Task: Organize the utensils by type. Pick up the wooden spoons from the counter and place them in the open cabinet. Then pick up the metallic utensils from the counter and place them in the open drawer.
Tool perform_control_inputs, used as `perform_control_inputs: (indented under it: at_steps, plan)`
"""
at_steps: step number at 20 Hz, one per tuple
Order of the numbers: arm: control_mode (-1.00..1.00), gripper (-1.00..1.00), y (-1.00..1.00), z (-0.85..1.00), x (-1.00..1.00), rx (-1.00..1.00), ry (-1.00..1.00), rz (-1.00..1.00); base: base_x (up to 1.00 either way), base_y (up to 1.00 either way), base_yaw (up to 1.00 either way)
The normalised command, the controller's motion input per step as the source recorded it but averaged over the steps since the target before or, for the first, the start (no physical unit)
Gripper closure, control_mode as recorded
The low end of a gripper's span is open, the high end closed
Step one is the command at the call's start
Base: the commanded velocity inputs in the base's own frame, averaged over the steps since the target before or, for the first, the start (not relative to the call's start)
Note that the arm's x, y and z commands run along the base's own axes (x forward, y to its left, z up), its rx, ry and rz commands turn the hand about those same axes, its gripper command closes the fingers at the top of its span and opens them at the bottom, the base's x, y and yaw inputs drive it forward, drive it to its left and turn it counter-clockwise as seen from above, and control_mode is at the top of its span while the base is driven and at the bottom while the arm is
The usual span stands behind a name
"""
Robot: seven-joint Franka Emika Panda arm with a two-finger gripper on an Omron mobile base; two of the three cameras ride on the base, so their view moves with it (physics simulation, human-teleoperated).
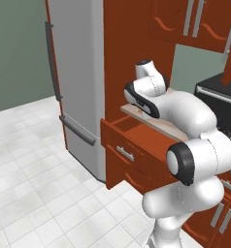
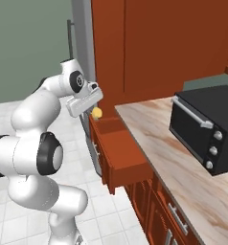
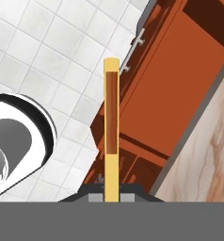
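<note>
My gripper (image 3: 112, 195) is shut on a small yellow wooden spoon (image 3: 111, 117), seen edge-on and sticking straight out from between the fingertips. From the right base view the spoon's round yellow bowl (image 2: 96, 113) hangs just under the gripper (image 2: 93, 106), above the back end of the open reddish-brown drawer (image 2: 118, 153). The drawer (image 1: 123, 130) is pulled out under the left end of the pinkish marble counter (image 2: 183, 162). In the hand view the drawer (image 3: 156, 99) lies below the spoon with the counter edge (image 3: 212, 155) at the right.
A black oven (image 2: 207, 129) stands on the counter at the right. A tall grey fridge (image 1: 78, 72) stands left of the drawer, past a red-brown cabinet side (image 1: 132, 43). Upper cabinet doors (image 1: 195, 19) hang above. White tiled floor (image 1: 30, 169) lies left of the robot.
</note>
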Motion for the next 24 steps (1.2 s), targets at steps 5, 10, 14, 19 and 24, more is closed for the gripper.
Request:
perform_control_inputs:
  at_steps: [5,10,14,19,24]
  plan:
    - [1.00,1.00,0.00,0.00,0.00,0.00,0.00,0.00,-0.25,-0.18,-0.01]
    - [1.00,1.00,0.00,0.00,0.00,0.00,0.00,0.00,0.05,-0.11,0.00]
    - [1.00,1.00,0.00,0.00,0.00,0.00,0.00,0.00,0.01,-0.01,0.00]
    - [1.00,1.00,0.00,0.00,0.00,0.00,0.00,0.00,0.00,0.00,0.00]
    - [1.00,1.00,0.00,0.00,0.00,0.00,0.00,0.00,0.00,0.00,0.00]
